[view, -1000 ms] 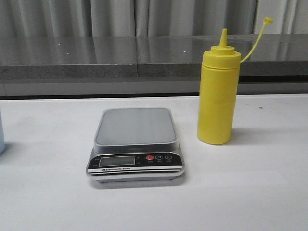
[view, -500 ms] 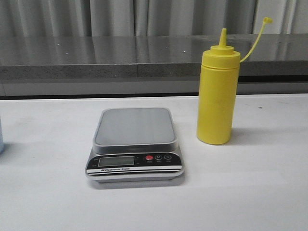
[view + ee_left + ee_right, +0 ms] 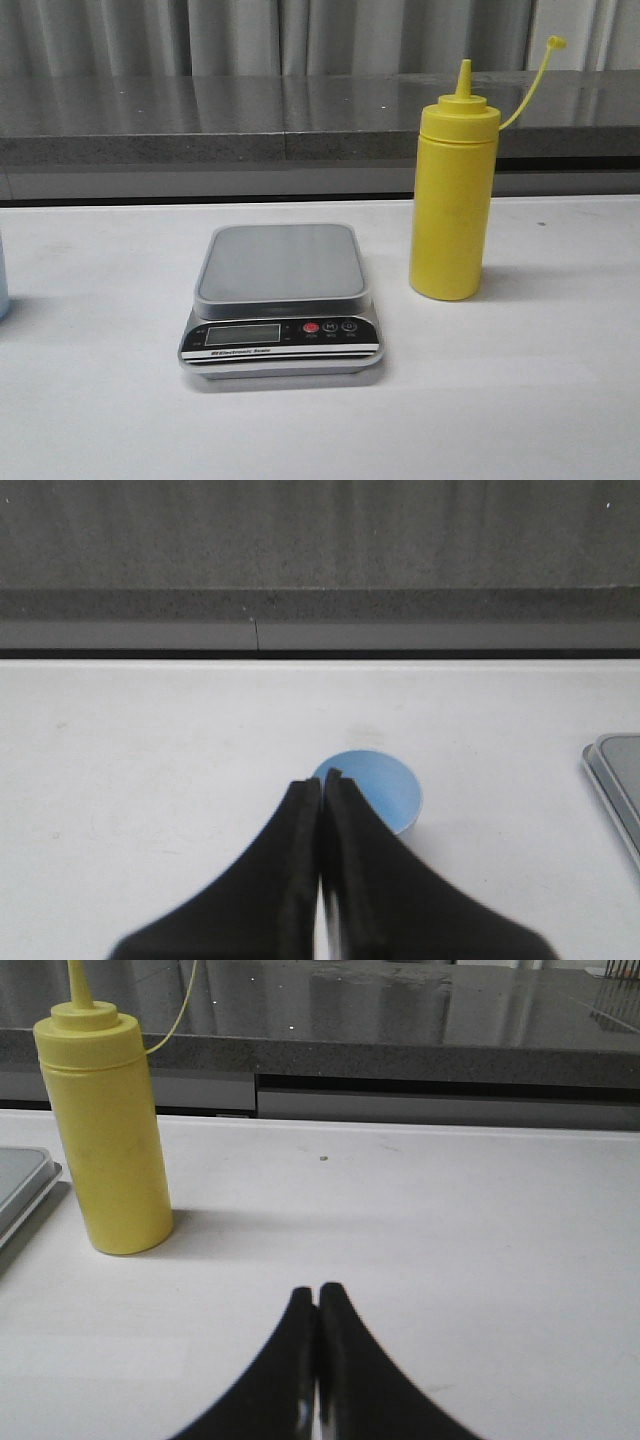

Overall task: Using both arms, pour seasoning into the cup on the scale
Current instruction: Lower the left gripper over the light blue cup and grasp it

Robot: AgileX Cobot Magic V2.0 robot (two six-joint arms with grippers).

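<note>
The yellow seasoning bottle [image 3: 453, 200] stands upright on the white table, right of the scale [image 3: 281, 297], cap strap hanging off its nozzle. It also shows in the right wrist view [image 3: 108, 1130]. The scale's grey plate is bare. The light blue cup [image 3: 375, 791] stands on the table just beyond my left gripper [image 3: 321, 779], which is shut and empty above it. In the front view only a sliver of the cup [image 3: 3, 285] shows at the left edge. My right gripper [image 3: 317, 1291] is shut and empty, over bare table to the side of the bottle.
A grey stone ledge [image 3: 300, 125] runs along the back of the table, with curtains behind it. The scale's corner [image 3: 618, 780] shows at the edge of the left wrist view, and its edge [image 3: 20, 1195] lies beside the bottle in the right wrist view.
</note>
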